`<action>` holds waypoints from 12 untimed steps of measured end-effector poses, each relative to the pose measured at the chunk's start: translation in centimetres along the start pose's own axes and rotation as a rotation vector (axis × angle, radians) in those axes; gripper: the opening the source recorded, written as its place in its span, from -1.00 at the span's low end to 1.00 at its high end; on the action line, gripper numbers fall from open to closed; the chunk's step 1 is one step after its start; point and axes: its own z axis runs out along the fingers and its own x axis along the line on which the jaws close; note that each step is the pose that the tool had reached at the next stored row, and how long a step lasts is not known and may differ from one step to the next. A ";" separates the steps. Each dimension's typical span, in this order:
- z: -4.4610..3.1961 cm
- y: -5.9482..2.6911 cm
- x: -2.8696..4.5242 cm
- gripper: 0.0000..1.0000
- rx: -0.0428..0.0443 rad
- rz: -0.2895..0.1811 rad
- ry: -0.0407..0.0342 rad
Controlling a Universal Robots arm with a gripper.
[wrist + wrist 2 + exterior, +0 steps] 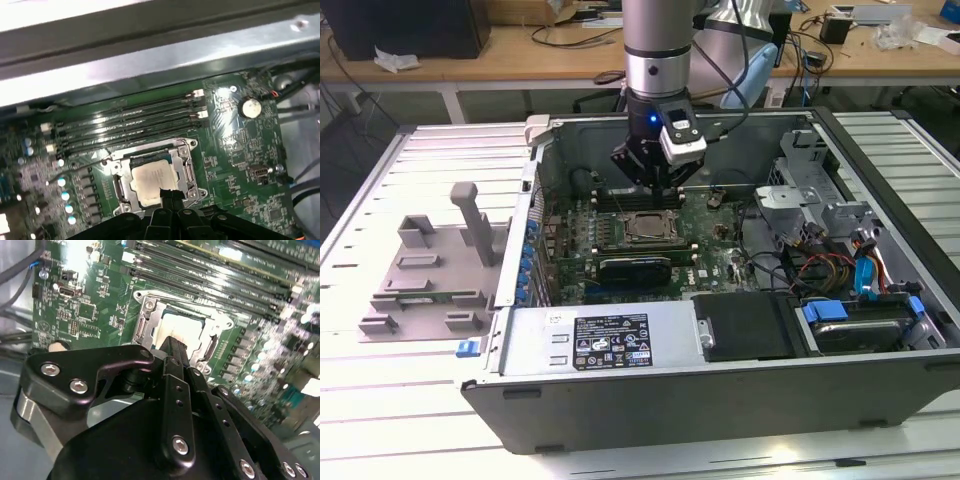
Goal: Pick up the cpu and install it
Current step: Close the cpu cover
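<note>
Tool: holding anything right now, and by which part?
Nothing held. The tool is shut on nothing, poised over the cpu, which lies flat in its socket.

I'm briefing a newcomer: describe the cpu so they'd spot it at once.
Inside the open computer case, find the green motherboard. Near its middle, beside the long dark memory slots, the cpu sits in a metal socket frame: the lone pale silvery square.

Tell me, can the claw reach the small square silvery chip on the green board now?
Probably yes: the claw hangs just above the small square silvery chip, and nothing covers its top.
</note>
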 end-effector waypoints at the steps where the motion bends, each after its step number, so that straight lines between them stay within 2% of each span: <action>1: 0.01 0.00 0.00 -0.79 0.0026 -0.029 -0.0013; 2: 0.04 0.00 0.00 -0.79 0.0073 -0.079 -0.0035; 9: 0.12 0.01 0.00 -0.79 0.0261 -0.258 -0.0106; 12: 0.13 0.01 0.00 -0.79 0.0250 -0.286 -0.0127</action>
